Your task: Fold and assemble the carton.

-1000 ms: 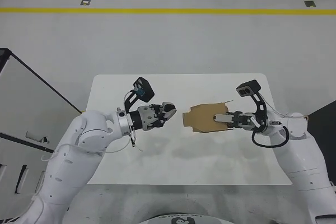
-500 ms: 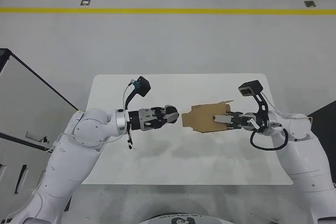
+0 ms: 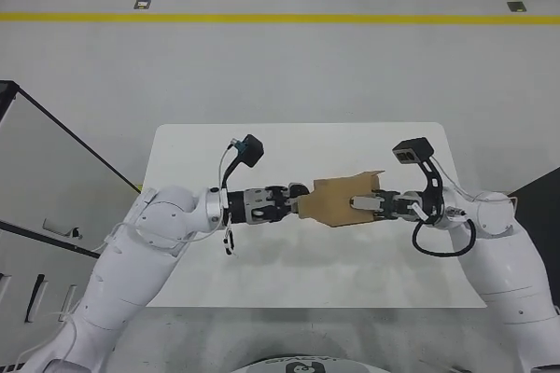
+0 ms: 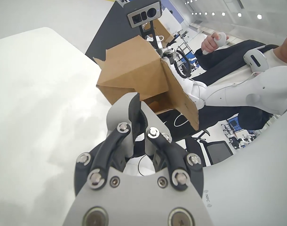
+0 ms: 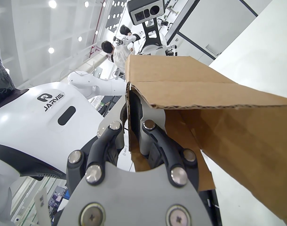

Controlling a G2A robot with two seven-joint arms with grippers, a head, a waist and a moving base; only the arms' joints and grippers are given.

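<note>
Now carton (image 3: 336, 200) edge between right fingers (image 5: 155, 118).

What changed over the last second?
The left end effector moved across the table toward the right arm and now meets the near edge of the carton. The carton shifted slightly toward it and looks more opened up. The right end effector stayed clamped on the other end.

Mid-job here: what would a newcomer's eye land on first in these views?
The brown carton, partly opened, sits at the middle of the white table. The right gripper is clamped on one flap and the left gripper meets the opposite end, so both arms converge on it.
</note>
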